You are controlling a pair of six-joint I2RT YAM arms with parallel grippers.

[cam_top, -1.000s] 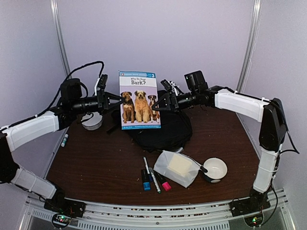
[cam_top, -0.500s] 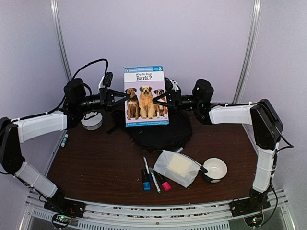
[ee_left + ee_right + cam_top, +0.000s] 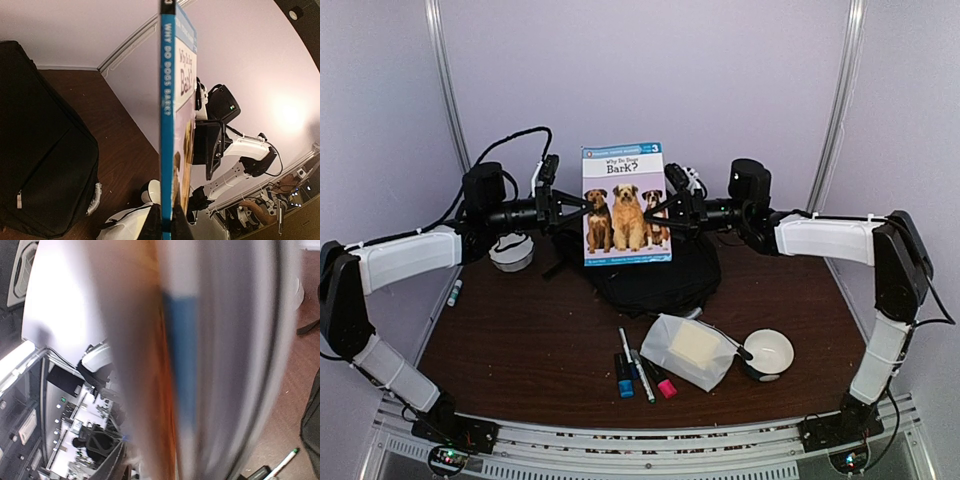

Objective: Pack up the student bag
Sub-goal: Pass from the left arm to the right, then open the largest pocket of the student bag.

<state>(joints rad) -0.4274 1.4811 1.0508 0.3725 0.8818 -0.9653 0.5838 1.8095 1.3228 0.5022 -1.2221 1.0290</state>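
The student bag [image 3: 655,282] lies flat at the far middle of the table [image 3: 520,340], a black heap with its fabric face up, and the left wrist view shows it [image 3: 45,165] spread out low beside the action. Right above it, clear of the fabric, a book [image 3: 626,203] stands upright in the air, cover with three dogs facing the overhead camera, title "Why Do Dogs Bark?". The left gripper [image 3: 580,205] has the spine edge, and from its own camera the blue spine [image 3: 166,125] runs straight up from between the fingers [image 3: 154,225], jaws pinched narrow on it. Across the cover, the right gripper [image 3: 652,207] is closing on the opposite edge; its own camera is so close that the pages [image 3: 200,360] are just a blur, but the overhead shot shows its jaws still part open at the book. Nearer the arm bases sit a translucent white pouch [image 3: 692,350], a white bowl [image 3: 767,352] just beside it, and a cluster of markers [image 3: 640,372] touching the pouch's left side.
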